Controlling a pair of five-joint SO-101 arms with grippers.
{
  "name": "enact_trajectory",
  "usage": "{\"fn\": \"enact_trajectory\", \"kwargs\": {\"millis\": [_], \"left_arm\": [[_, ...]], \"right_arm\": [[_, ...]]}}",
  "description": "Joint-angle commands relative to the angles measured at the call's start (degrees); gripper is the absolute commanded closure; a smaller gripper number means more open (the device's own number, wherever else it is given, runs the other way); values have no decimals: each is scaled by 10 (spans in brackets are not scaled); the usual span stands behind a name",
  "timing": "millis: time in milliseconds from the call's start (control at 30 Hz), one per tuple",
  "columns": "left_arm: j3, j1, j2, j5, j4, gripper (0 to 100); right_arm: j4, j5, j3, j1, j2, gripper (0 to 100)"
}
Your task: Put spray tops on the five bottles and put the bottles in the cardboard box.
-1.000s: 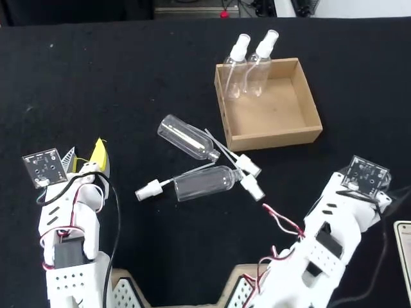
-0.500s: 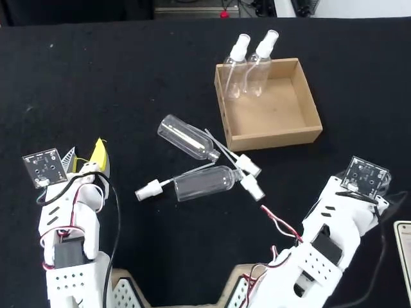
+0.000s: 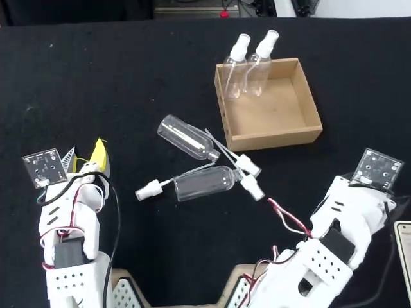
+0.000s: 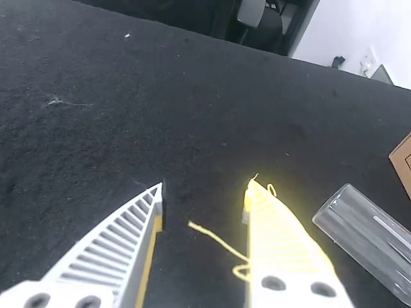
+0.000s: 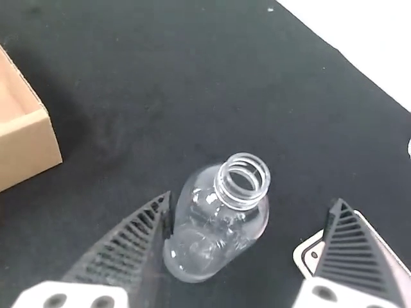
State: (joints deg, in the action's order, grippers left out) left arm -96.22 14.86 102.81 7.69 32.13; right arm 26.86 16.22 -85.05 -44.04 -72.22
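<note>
Surface: black table (image 3: 128,77) is carrying all the work; the box (image 3: 270,110) is sitting toward its far side.
Packed: two capped bottles (image 3: 247,76) are leaning on the box's far wall with their tops poking over the rim. I am judging these two as done.
Pending: a first bare bottle (image 3: 187,136) and a second bare bottle (image 3: 205,181) are lying on their sides near the box. Loose tops (image 3: 252,186) and their tubes are lying tangled among them.
Right gripper (image 5: 250,199): I am holding it spread wide around an upright bottle (image 5: 209,240), one finger on each side, neither touching. The neck is standing open and bare, presumably so a top can go in from above.
Left gripper (image 4: 204,185): I am holding it parted low over the cloth and gripping nothing. The first bare bottle's base is showing just beside it.
Progress: two of five are looking finished.
Next move: I am expecting to need a close on the upright bottle's body, leaving the neck free.
Risk: the light, clear bottle could tip if one finger meets it first.
</note>
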Motion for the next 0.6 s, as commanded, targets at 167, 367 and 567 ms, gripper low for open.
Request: {"fn": "enact_trajectory", "kwargs": {"millis": [167,367,567], "left_arm": [[-12,-5,-2,-4,-10,798],[-12,-5,-2,-4,-10,798],[-12,-5,-2,-4,-10,798]], "right_arm": [[143,2,137,-10,-13,662],[218,2,200,-10,-13,662],[282,2,305,-10,43,662]]}}
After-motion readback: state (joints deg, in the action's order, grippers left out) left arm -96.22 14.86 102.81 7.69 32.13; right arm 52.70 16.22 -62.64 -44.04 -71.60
